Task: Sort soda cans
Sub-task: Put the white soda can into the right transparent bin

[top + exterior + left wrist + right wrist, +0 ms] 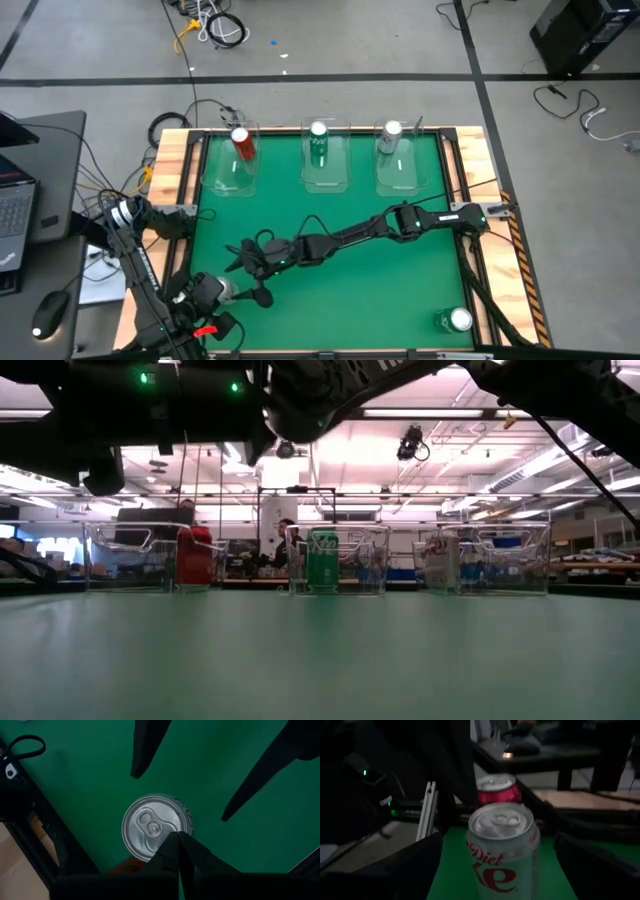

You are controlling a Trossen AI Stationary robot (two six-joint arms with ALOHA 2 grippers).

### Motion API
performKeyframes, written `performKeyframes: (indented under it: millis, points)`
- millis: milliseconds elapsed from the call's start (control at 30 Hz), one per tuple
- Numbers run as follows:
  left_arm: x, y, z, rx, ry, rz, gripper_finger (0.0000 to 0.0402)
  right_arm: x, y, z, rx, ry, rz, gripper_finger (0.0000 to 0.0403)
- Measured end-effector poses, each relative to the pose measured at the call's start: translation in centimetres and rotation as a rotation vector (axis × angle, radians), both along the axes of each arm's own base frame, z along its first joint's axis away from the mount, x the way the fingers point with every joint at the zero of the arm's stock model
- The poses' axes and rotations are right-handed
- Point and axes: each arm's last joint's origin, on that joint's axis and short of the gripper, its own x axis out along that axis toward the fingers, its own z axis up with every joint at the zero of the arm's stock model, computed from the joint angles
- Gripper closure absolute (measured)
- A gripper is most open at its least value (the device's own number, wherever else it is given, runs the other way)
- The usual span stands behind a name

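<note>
Three soda cans already stand in clear bins (325,172) along the desk's far edge. Near the front-left corner, the right pincer (243,256) gapes around a silver-white can (502,851); the left pincer (178,851), closed, hovers above it. A red can (497,790) and a green can (455,320) remain.

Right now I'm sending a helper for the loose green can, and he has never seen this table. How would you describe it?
Find the green table and go to its right corner on the edge away from the clear bins. The green can stands upright there, silver top up. Unlike the other green can, which sits in the middle bin, it stands alone on the open table.
</note>
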Motion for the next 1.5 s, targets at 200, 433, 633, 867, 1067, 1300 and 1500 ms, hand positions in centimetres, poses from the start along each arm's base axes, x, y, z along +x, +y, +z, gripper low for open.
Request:
performKeyframes:
  millis: [200, 433, 633, 867, 1067, 1300, 1500]
  points:
    - [0.0, 0.0, 0.0, -0.001, 0.001, 0.001, 0.0401, 0.3, 0.6, 2.5, -0.074, 0.018, 0.051, 0.0027]
    - [0.0, 0.0, 0.0, -0.001, 0.002, -0.001, 0.0401, 0.7, 0.2, 0.5, -0.043, 0.031, 0.028, 0.0023]
    - [-0.1, 0.1, -0.3, 0.006, 0.013, 0.001, 0.0401, 1.6, 0.6, -1.9, -0.017, 0.037, 0.021, 0.0017]
    - [-0.3, 0.4, -1.6, 0.028, 0.065, 0.012, 0.0401, 1.9, 0.4, -2.7, 0.033, -0.002, 0.008, 0.0015]
    - [-0.3, 0.4, -1.6, 0.037, 0.058, 0.007, 0.0401, 2.0, 0.4, -2.8, 0.008, -0.020, -0.006, 0.0016]
    - [-0.3, 0.4, -1.6, 0.035, 0.050, 0.005, 0.0401, 2.1, 0.4, -3.1, -0.006, -0.051, -0.009, 0.0028]
    - [-0.3, 0.4, -1.8, 0.045, 0.041, 0.002, 0.0401, 2.1, 0.4, -4.6, 0.033, -0.017, 0.004, 0.0029]
